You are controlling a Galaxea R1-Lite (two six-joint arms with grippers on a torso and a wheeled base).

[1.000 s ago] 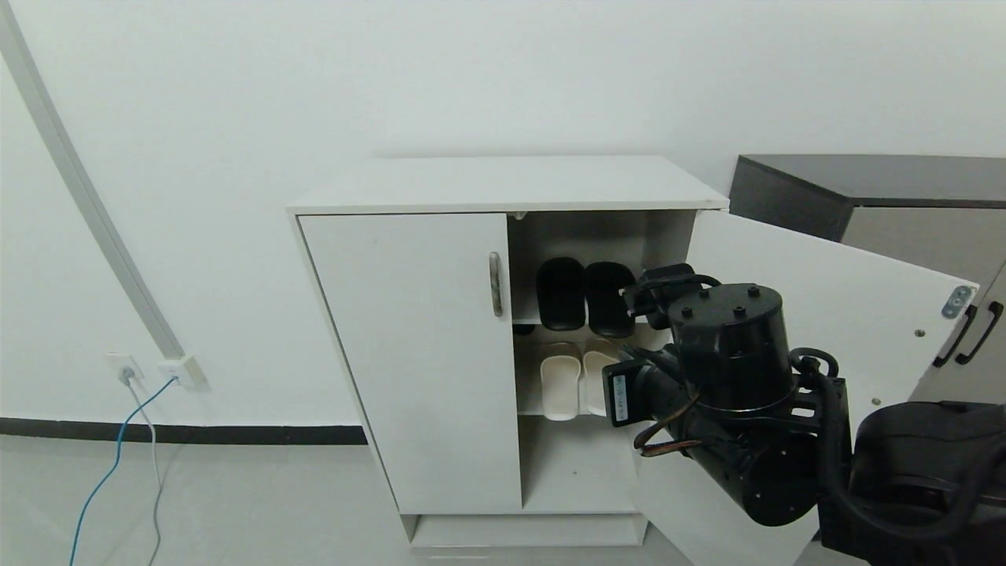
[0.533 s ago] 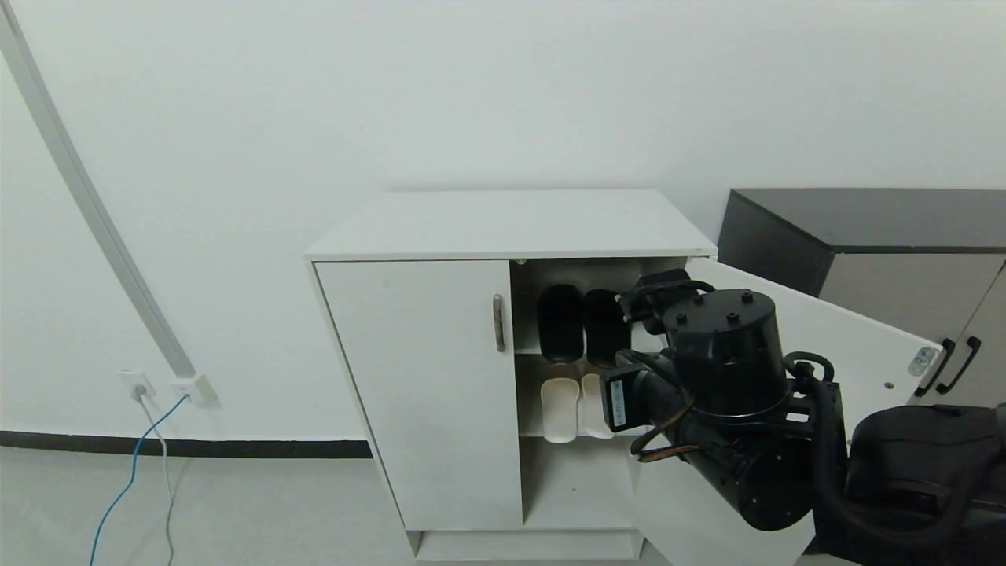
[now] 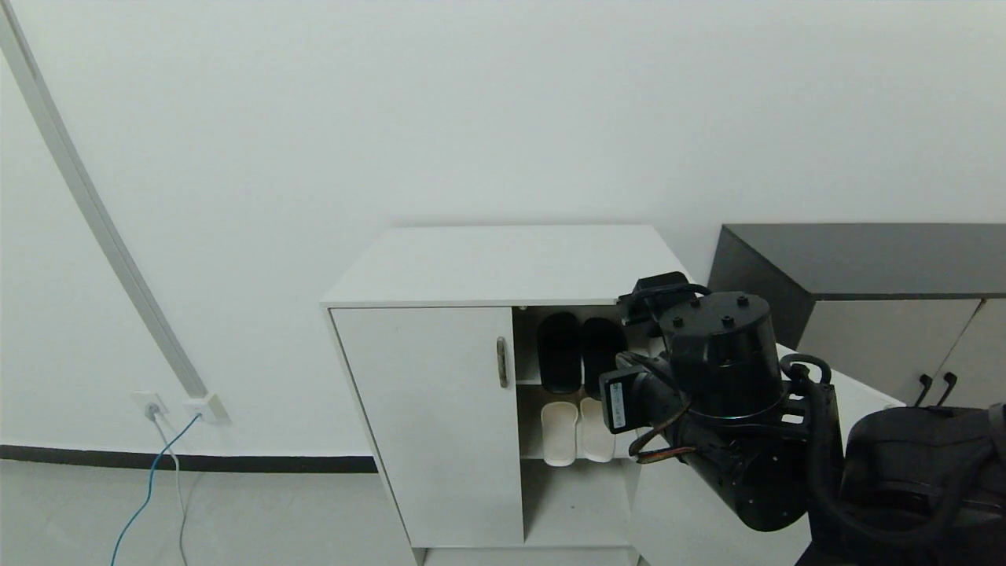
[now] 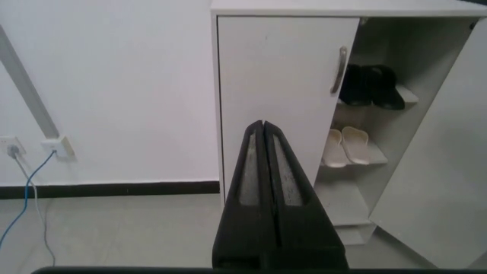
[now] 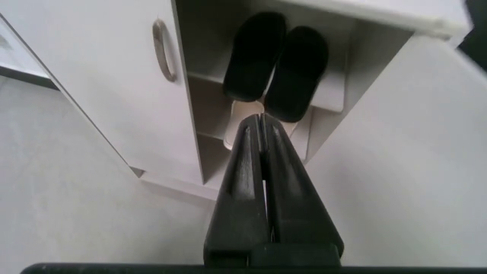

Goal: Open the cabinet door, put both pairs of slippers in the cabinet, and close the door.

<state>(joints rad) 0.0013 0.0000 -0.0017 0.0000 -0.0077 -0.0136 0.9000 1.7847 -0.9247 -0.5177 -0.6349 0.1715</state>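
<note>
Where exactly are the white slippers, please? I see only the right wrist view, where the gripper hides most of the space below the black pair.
Observer: The white slippers lie side by side, one level below the black slippers, inside the cabinet.
Operator: Thank you. Is the other arm holding anything?
Observer: No, the left gripper is shut and holds nothing.
Operator: Does anything stand beside the cabinet?
Observer: Yes, a dark cabinet stands close on its right.
</note>
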